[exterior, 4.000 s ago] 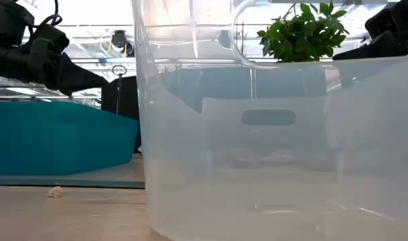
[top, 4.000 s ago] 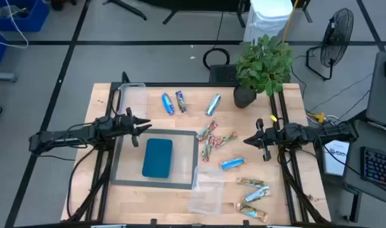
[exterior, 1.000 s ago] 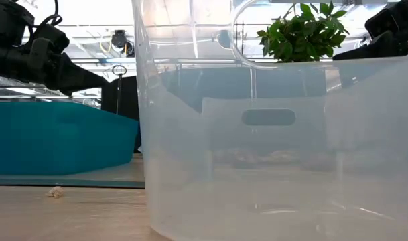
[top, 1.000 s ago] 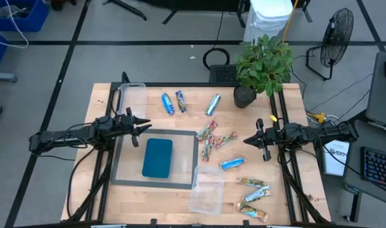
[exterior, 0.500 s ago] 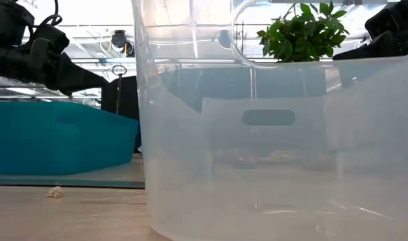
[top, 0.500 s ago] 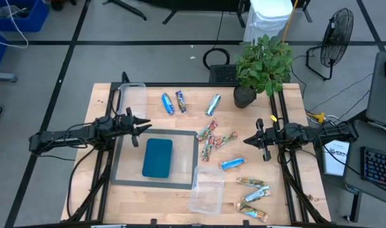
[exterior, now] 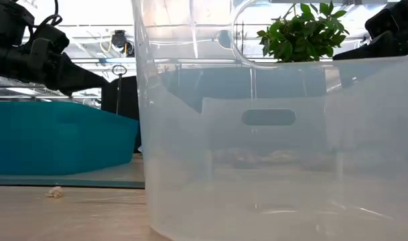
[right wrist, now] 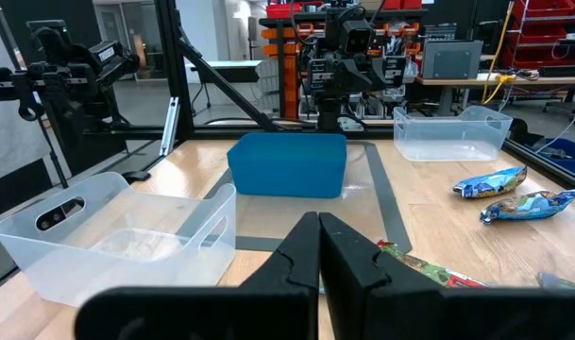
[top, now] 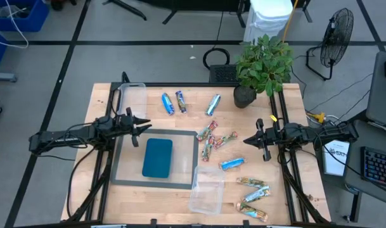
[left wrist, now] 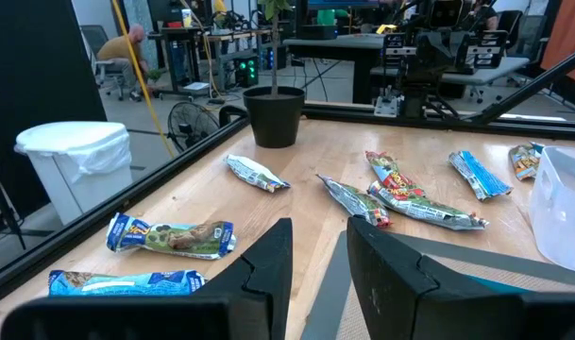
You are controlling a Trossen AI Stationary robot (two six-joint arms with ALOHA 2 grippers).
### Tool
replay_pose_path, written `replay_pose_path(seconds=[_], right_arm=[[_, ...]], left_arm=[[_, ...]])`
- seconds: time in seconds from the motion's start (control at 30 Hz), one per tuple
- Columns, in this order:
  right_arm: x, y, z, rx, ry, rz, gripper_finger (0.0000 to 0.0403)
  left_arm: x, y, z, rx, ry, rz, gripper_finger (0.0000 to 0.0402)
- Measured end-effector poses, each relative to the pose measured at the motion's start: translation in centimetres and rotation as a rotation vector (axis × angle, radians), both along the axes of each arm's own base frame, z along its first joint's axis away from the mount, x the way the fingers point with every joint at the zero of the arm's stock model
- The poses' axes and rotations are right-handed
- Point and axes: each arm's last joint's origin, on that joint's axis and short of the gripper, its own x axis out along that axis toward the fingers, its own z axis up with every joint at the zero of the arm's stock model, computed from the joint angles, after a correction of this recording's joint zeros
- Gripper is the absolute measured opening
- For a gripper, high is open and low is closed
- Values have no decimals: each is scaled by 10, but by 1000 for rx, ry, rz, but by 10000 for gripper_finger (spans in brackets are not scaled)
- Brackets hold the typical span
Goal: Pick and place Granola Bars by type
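Observation:
The granola bars lie loose on the wooden table. Blue ones [top: 168, 103] are near the far edge, with one more [top: 232, 164] at mid-right. The red-green ones [top: 208, 140] cluster in the middle, and the silver-tan ones [top: 253, 196] lie near the right front corner. My left gripper [top: 141, 128] hovers open above the table's left side, beside the teal tray [top: 158, 158]; its wrist view [left wrist: 317, 269] looks across the bars [left wrist: 169, 236]. My right gripper [top: 246, 140] hovers shut at the right, just right of the red-green bars; its fingertips [right wrist: 318, 241] meet.
The teal tray sits on a grey mat [top: 126, 171]. One clear tub [top: 132, 98] stands at the far left, another [top: 205, 189] near the front edge, filling the low view [exterior: 270, 134]. A potted plant [top: 259, 66] stands at the far right edge.

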Motion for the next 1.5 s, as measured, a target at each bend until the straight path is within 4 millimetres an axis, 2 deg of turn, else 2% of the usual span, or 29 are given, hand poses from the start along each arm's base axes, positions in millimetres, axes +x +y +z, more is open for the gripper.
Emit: replay_pose_path(seconds=[0.37, 0.53, 0.8, 0.97, 1.03, 1.13, 1.33, 1.5], right_arm=[[0, 0, 0, -2, 0, 0, 0], [0, 0, 8, -156, -101, 1, 0], [-1, 0, 17, 30, -179, 1, 0], [0, 0, 16, 61, -151, -4, 0], [2, 0, 9, 82, -67, -16, 0], [4, -1, -8, 110, 166, -79, 0], [13, 4, -5, 168, 561, -149, 0], [36, 17, 8, 119, 786, -132, 0]], left_arm=[[0, 0, 0, 0, -1, 0, 108], [0, 0, 0, 0, 0, 0, 108], [0, 0, 0, 0, 0, 0, 108], [0, 0, 0, 0, -1, 0, 108], [0, 0, 0, 0, -1, 0, 108], [0, 0, 0, 0, -1, 0, 108], [0, 0, 0, 0, -2, 0, 108], [0, 0, 0, 0, -3, 0, 108]])
